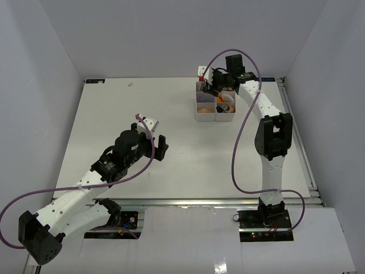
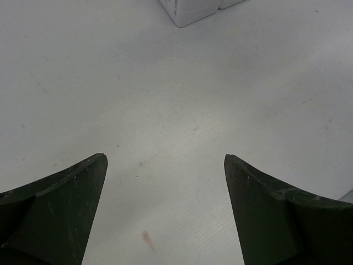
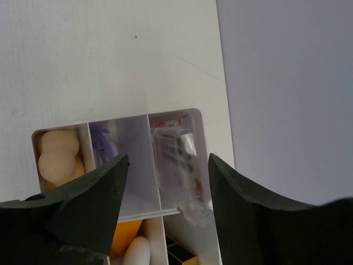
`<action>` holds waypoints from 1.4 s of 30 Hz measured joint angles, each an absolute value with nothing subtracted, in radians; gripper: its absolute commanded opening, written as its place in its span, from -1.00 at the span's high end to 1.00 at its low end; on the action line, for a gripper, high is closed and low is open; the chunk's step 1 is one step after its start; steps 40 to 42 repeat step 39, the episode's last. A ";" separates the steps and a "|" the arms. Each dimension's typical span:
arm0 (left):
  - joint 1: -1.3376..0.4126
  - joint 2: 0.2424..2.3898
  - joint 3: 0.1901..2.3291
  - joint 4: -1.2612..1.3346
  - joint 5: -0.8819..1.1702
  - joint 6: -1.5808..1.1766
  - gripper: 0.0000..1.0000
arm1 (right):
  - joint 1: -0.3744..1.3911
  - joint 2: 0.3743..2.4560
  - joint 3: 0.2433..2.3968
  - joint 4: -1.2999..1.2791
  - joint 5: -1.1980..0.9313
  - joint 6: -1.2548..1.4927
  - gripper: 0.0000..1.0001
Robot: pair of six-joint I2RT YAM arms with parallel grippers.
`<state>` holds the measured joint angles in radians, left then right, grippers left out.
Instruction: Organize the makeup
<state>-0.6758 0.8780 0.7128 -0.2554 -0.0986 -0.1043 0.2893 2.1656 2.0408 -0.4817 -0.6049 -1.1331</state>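
Right gripper [image 3: 168, 161] over box [image 3: 199, 118], jaws parted, empty, clear item [image 3: 177, 157] in compartment beneath; left gripper [image 2: 165, 161] wide open, empty, parked aside.

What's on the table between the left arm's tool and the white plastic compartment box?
Nothing. In the left wrist view, only bare white table runs from the left tool to the white plastic compartment box; the top view agrees.

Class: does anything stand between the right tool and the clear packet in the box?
Nothing visible does. The right tool hangs open straight above the clear packet, which lies in a corner compartment of the white box.
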 measured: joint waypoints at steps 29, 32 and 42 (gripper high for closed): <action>-0.658 0.864 0.711 -0.232 0.018 -0.142 -0.96 | 0.170 0.932 0.923 -0.367 -0.349 -0.365 -0.80; -0.658 0.859 0.711 -0.231 0.032 -0.145 -0.96 | 0.162 0.777 0.822 -0.381 -0.288 -0.324 -0.80; -0.658 0.858 0.708 -0.229 0.051 -0.151 -0.96 | 0.163 0.630 0.695 -0.365 -0.168 -0.212 -0.80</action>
